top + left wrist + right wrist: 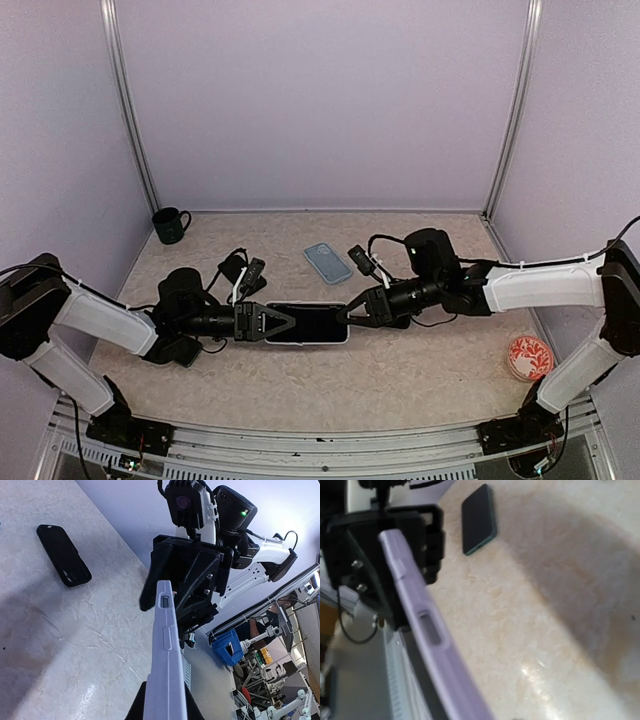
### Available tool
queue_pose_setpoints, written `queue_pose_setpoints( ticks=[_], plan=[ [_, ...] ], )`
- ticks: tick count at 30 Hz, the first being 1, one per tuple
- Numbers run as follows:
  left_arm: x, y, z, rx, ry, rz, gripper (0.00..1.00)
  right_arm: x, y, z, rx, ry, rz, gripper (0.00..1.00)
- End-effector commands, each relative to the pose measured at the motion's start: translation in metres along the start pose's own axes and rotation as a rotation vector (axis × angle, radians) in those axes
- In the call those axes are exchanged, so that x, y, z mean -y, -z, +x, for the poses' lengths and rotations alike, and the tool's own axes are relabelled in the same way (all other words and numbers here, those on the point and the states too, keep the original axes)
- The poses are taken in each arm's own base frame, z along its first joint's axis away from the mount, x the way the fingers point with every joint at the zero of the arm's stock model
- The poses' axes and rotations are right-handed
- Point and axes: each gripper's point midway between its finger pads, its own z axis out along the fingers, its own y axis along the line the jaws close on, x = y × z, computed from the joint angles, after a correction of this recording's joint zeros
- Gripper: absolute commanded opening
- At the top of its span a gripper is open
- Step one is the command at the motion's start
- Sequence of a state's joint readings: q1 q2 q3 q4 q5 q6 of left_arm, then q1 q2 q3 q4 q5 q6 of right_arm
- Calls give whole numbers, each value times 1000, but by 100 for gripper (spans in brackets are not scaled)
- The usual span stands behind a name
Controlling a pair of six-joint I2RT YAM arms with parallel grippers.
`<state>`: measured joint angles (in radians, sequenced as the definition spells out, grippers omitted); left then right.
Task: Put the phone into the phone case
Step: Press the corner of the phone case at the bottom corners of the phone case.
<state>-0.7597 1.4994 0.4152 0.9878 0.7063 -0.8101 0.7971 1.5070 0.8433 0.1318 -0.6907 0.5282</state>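
Where the arms meet mid-table, the left gripper [283,322] pinches one end and the right gripper [350,313] opens around the other end of the phone case [307,323], a smooth, pale purple slab with button slots on its thin side. A flat dark phone [479,519] with a green edge lies farther back on the speckled table [420,390].

A lavender phone case [165,650], edge-on, is stretching from bottom centre to the right pincer [167,596] opening around its top end.
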Motion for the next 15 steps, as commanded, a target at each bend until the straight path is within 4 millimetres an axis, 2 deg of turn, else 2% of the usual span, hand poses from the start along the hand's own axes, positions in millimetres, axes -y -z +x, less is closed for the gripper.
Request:
queue_pose_setpoints(
  ticks=[1,6,10,12,15],
  plan=[
    [18,-6,-11,11,-43,64,0,4,7,-13,33,69,98,44],
    [20,-5,-10,4,-47,66,0,2,24,-14,24,153,166,66],
    [20,-5,-9,-3,-46,68,0,-2,42,-17,58,300,228,84],
    [19,-6,-10,-3,-44,66,0,-5,52,-17,85,377,253,97],
    [18,-7,-9,-12,-36,60,0,-8,63,-14,110,471,283,99]
  ],
)
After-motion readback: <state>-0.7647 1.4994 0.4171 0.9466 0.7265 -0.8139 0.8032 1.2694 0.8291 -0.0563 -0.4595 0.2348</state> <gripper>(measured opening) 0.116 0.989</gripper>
